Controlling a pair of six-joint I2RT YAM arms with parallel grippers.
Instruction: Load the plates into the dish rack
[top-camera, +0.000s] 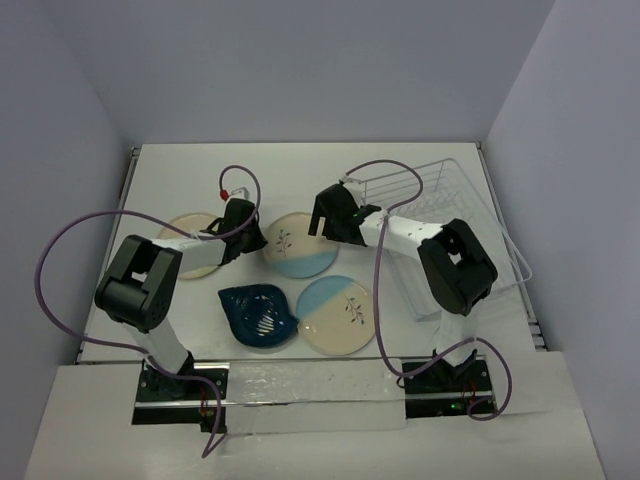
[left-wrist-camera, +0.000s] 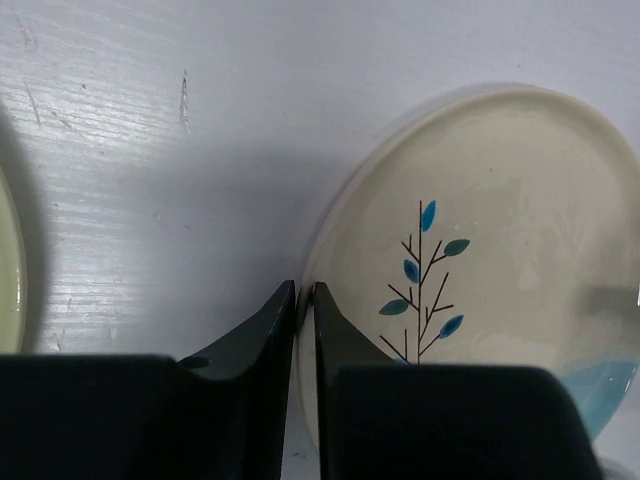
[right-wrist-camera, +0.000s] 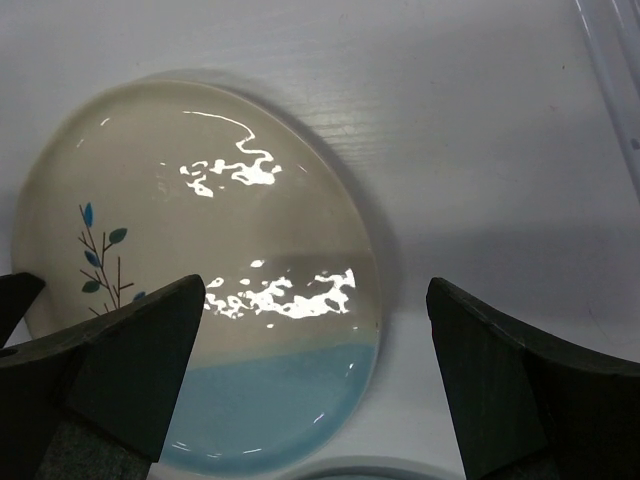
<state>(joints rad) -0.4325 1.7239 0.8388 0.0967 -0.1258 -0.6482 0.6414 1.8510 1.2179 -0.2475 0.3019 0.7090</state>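
Note:
A cream-and-light-blue plate (top-camera: 300, 245) (left-wrist-camera: 500, 200) (right-wrist-camera: 200, 180) with a dark sprig lies flat mid-table. My left gripper (top-camera: 262, 240) (left-wrist-camera: 304, 290) is shut on its left rim, one finger inside the plate and one outside. Over the same plate's right edge my right gripper (top-camera: 322, 222) (right-wrist-camera: 316, 288) stands wide open, holding nothing. A second sprig plate (top-camera: 338, 315) lies nearer the front, the pale yellow plate (top-camera: 190, 245) (left-wrist-camera: 8, 270) to the left, and the dark teal leaf dish (top-camera: 258, 315) at front centre. The wire dish rack (top-camera: 455, 215) stands at the right.
The right arm stretches across in front of the rack. Purple cables loop above both arms. White walls close in the table on three sides. The second plate's rim (right-wrist-camera: 370, 468) shows just below the right gripper.

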